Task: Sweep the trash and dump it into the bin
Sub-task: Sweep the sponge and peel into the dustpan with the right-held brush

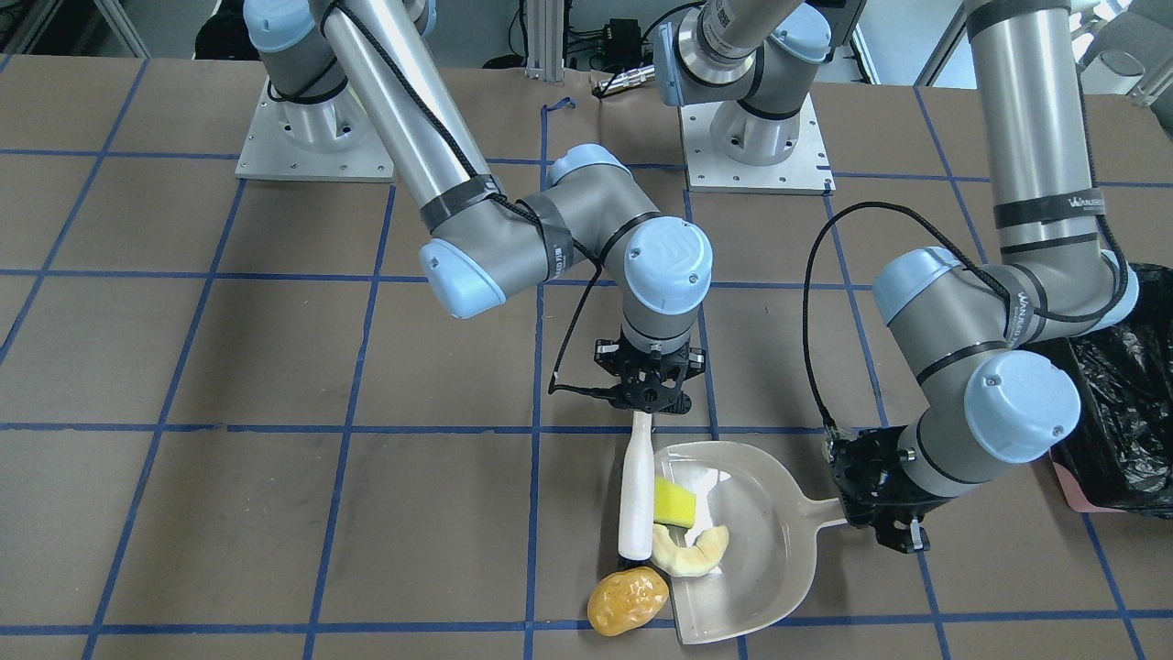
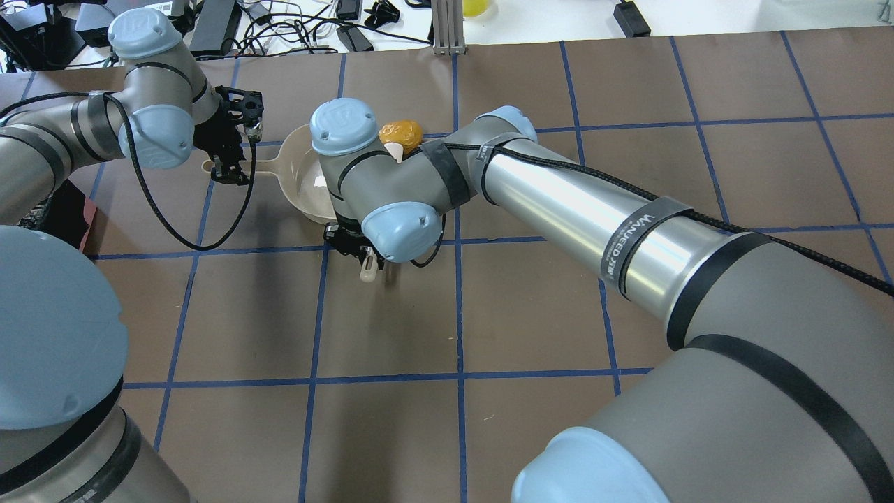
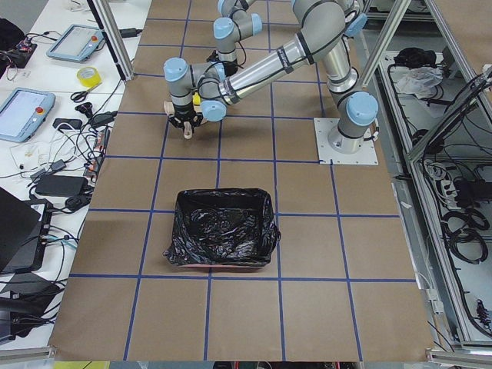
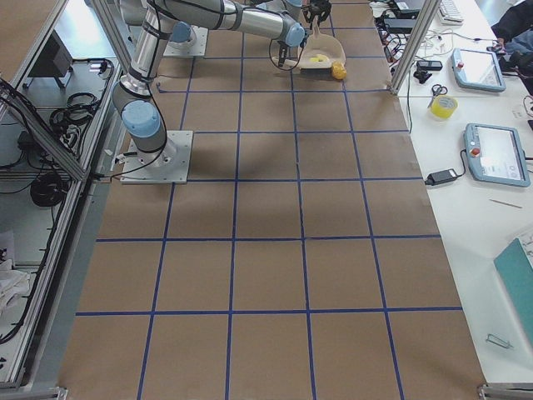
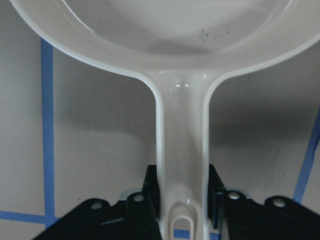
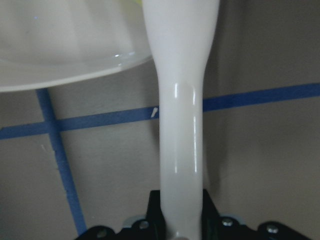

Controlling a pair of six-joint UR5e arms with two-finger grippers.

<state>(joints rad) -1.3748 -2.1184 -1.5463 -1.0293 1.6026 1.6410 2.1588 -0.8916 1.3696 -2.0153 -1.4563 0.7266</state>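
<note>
- Left gripper (image 5: pixel 182 202): in my wrist view its fingers (image 5: pixel 151 197) are clamped on either side of the dustpan (image 1: pixel 765 564) handle, close to the end with the hanging slot.
- Dustpan: beige and shallow, on the table (image 1: pixel 275 348). Its handle runs to the left gripper and its open mouth faces the brush (image 1: pixel 635 500). I cannot tell whether it lies flat or is tipped.
- Right gripper (image 6: pixel 181 207): closed on the narrow end of the white brush handle, which passes straight out between its fingers.
- Brush: it lies along the pan's mouth, with its dark head at the end away from the robot, touching or almost touching the lump (image 1: pixel 628 600).
- Wedge (image 1: pixel 675 501): yellow, inside the pan, just beside the brush handle.
- Crescent (image 1: pixel 694 551): pale cream, inside the pan at its mouth, between the wedge and the lump.
- Lump: amber and glossy, on the table just outside the pan's lip, next to the brush head.
- Bin (image 1: pixel 1136 403): lined with black plastic with a strip of pink wall showing. It stands beyond the left arm's elbow, apart from the pan, and I see no trash in it.
</note>
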